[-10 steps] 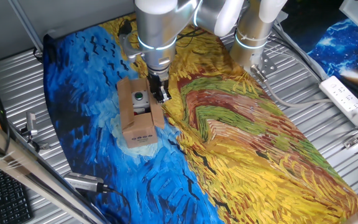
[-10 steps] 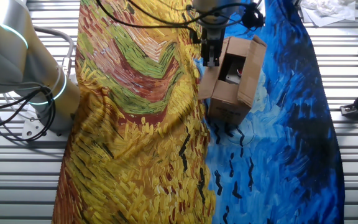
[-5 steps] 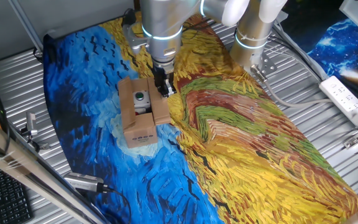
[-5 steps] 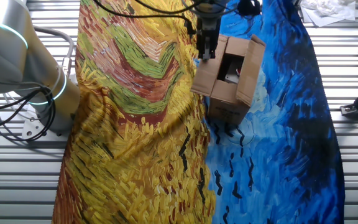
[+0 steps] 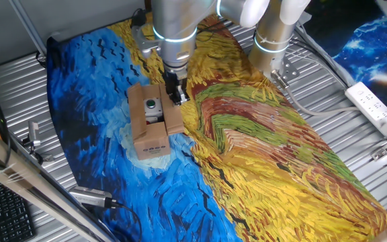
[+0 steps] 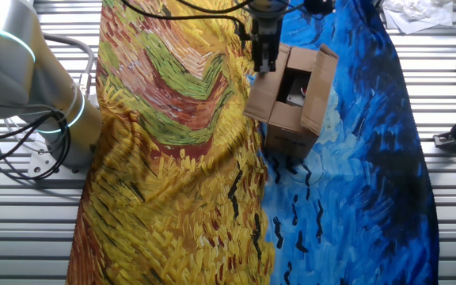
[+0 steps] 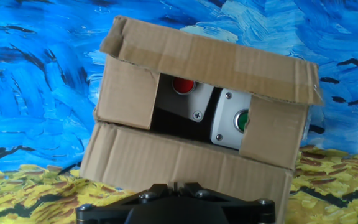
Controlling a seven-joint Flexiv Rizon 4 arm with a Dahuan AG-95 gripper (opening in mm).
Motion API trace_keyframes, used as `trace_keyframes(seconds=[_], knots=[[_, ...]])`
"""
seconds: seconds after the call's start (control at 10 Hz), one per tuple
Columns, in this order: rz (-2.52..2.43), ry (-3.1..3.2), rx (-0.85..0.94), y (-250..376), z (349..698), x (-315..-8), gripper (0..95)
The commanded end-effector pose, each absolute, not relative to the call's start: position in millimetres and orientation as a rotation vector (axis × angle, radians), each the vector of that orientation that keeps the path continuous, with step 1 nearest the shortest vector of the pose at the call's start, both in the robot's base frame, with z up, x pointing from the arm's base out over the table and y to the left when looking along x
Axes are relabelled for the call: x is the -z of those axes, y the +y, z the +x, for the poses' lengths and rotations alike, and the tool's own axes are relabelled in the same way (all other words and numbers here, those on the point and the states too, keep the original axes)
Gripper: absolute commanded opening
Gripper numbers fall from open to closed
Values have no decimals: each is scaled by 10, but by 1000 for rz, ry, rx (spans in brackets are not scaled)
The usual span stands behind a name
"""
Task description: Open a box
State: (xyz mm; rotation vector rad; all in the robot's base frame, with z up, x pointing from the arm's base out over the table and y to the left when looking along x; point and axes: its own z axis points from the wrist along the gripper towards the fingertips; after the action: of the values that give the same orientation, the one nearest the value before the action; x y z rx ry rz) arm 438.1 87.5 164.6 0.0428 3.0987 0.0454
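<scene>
The table [image 5: 355,47], under a painted cloth [image 5: 261,154], carried the box [image 5: 150,121] toward its far left corner in one fixed view. Only the long flap by the gripper stood folded outward, the other leaning inward, and a grey push-button unit [image 7: 219,112] showed inside; the two short end flaps remained partly inward, so opening seemed not yet done. The arm [image 5: 173,27] hung vertical, its gripper [image 5: 175,94] at the right flap's edge; whether it pinched cardboard I could not tell.
</scene>
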Motion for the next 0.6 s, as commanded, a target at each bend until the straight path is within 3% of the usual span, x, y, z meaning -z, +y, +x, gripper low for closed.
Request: trace_keyframes(seconds=[0.1,0.6], knots=[[29,3103,-49,831,4457,-1653,0],[-1,3103,-50,761,4619,-1584,0]])
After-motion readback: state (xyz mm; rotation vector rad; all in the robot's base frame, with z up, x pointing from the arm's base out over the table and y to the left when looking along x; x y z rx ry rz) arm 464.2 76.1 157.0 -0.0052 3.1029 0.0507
